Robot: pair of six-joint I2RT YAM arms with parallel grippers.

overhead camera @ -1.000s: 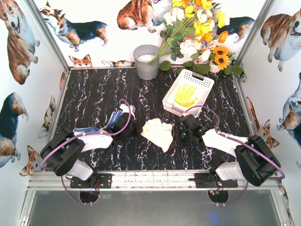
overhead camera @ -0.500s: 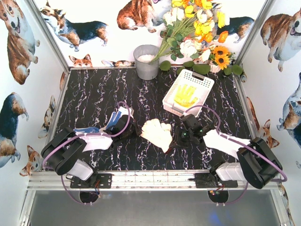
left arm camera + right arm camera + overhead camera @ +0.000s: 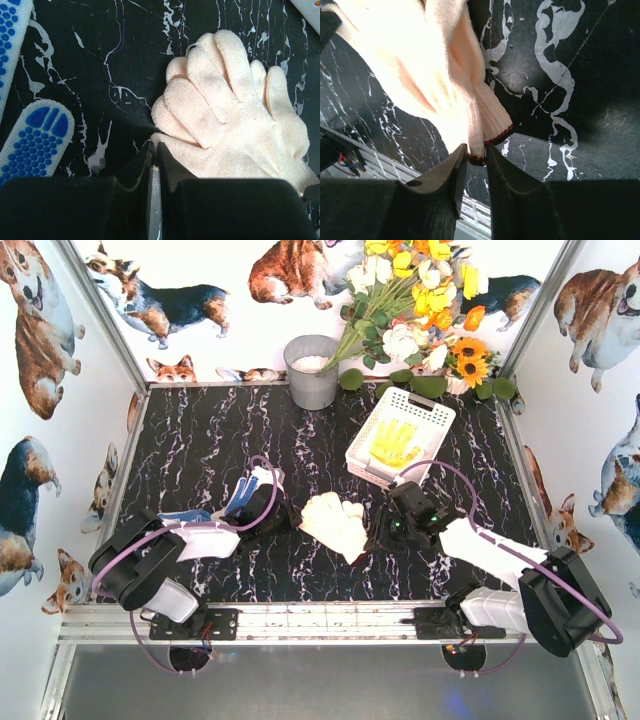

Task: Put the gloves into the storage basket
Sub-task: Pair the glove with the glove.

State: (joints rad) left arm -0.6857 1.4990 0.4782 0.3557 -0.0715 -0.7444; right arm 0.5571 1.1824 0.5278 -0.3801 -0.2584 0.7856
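A pile of white gloves (image 3: pixel 335 522) lies mid-table between my two grippers. My left gripper (image 3: pixel 155 145) is shut, with the white glove's (image 3: pixel 230 115) edge against its tips. My right gripper (image 3: pixel 476 150) stands slightly open around the red-trimmed cuff (image 3: pixel 492 120) of a white glove (image 3: pixel 420 65) that rests on the table. Two blue-dotted gloves (image 3: pixel 245 495) (image 3: pixel 40 135) lie beside the left arm. The white storage basket (image 3: pixel 432 412) stands at the back right with a yellow glove (image 3: pixel 393 443) inside.
A grey metal bucket (image 3: pixel 312 370) stands at the back centre, with a flower bunch (image 3: pixel 420 310) to its right behind the basket. Walls printed with dogs close in the black marble table (image 3: pixel 200 440) on three sides.
The right gripper's jaws have parted around the glove cuff, and the right arm's elbow has swung outward to the right. The left gripper stays shut in place.
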